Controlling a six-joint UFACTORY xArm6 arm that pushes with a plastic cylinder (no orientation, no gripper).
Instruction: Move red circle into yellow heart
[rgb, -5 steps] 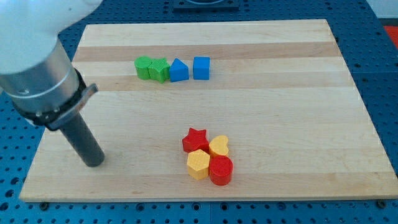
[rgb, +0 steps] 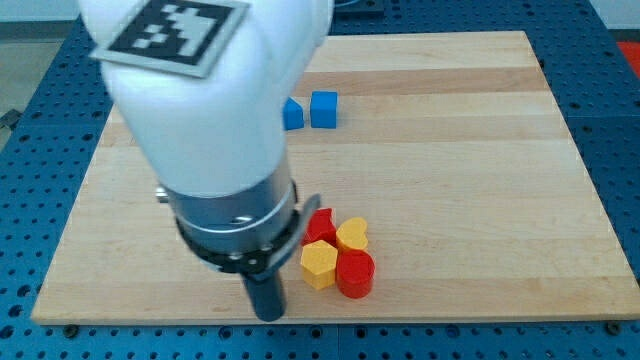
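Wooden board on a blue perforated bench, carrying six visible blocks: two red, two yellow, two blue. Near the view's bottom centre, a tight cluster holds the red circle, the yellow heart directly above it and touching, a yellow hexagon touching the circle's left side, and a red star, partly covered by the arm. Toward the view's top, a blue cube stands just right of a second blue block, whose left part is hidden, so its shape cannot be told. Anything farther left on that row is masked by the white arm housing, which fills the view's upper left and bears a black-and-white marker. Beneath a dark collar, the rod descends nearly upright; my tip rests on the board just left of and below the yellow hexagon, apart from it. No jaws exist on this rod, and it holds nothing.
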